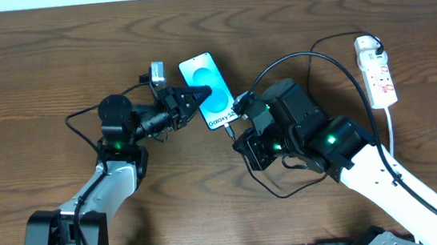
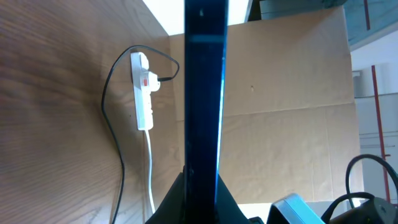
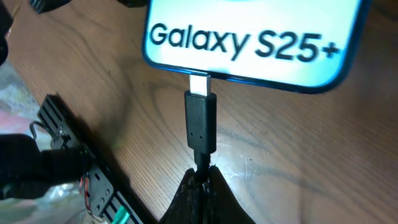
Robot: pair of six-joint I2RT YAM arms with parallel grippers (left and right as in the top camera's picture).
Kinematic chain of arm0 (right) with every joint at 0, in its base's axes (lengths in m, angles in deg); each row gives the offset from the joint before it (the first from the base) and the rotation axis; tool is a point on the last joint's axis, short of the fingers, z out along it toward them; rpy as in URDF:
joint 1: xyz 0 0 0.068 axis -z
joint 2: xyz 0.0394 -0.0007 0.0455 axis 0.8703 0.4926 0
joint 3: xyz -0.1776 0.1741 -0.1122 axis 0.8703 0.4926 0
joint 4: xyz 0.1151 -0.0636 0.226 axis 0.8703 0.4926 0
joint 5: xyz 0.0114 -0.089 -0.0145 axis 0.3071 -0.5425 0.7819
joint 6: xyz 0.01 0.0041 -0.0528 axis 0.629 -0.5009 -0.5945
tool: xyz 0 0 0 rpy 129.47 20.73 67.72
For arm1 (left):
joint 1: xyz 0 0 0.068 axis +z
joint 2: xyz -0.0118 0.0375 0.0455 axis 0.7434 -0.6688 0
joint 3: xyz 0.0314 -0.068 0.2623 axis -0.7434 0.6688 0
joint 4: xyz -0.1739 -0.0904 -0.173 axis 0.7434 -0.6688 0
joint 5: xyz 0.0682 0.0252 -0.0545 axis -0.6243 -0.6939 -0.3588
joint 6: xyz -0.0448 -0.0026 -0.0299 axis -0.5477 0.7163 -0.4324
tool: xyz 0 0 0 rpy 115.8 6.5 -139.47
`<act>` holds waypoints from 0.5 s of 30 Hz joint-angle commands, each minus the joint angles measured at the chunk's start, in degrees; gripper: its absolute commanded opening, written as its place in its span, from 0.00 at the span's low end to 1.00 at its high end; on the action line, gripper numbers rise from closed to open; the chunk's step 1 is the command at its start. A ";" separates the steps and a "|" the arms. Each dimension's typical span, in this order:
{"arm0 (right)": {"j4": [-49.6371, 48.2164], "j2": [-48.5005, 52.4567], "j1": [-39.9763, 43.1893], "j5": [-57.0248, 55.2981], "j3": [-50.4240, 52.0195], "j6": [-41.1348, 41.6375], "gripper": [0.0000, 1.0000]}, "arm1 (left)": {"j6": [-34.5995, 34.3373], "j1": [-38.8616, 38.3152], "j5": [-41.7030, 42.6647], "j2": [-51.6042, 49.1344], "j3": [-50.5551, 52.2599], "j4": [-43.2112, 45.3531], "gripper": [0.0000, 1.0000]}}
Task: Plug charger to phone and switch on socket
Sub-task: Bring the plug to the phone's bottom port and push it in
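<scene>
A: Looking for the phone (image 1: 219, 106)?
B: Finding it near the middle of the table (image 1: 35, 60), tilted, screen up and glowing blue, well apart from every table edge.
A: Being held?
B: Being clamped by the left gripper (image 1: 200, 94), reaching in from the left with one finger over the screen. From the left wrist, appearing edge-on as a thin dark slab between the closed fingers.
A: And checking the charger (image 3: 200, 121)?
B: Seeing its black connector just below the phone's bottom edge, in line with it, with the silver tip meeting that edge and partly showing. Not managing to judge the depth of insertion.
A: Gripping it with what?
B: Pinching the cable right behind the connector with the right gripper (image 3: 202, 180), fingers narrowed tight onto it.
A: Locating the socket (image 1: 378, 73)?
B: Spotting it far right, close to the table's right edge and well apart from the phone, with a white cord (image 1: 392, 134) trailing toward the near side. Not making out the switch position.
A: Finding room to move?
B: Noting bare wood along the far edge and off to the left. Between phone and socket, the right gripper and its arm, and some wood crossed by the charger's black loop, running from the socket's far end toward the right gripper.
</scene>
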 commanded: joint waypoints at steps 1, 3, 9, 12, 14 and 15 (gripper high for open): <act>-0.04 0.07 -0.39 -0.28 0.07 6.69 0.01 | 2.05 0.02 0.98 0.72 -1.70 0.98 0.07; -0.04 0.07 -0.39 0.83 0.07 7.45 0.01 | 2.03 0.02 0.96 0.72 -1.70 0.98 0.07; -0.04 0.07 -0.39 4.76 0.07 7.69 0.01 | 1.84 0.02 0.94 0.72 -1.70 0.98 0.07; 0.48 0.07 -0.39 4.74 0.07 9.79 0.01 | 0.35 0.02 0.94 0.72 -1.70 1.01 0.07; 0.98 0.07 -0.39 4.74 0.07 10.73 0.01 | -0.46 0.02 0.96 0.72 -1.70 0.98 0.07; 1.57 0.07 -0.39 4.70 0.07 11.56 0.01 | -1.38 0.02 0.96 0.72 -1.70 0.98 0.08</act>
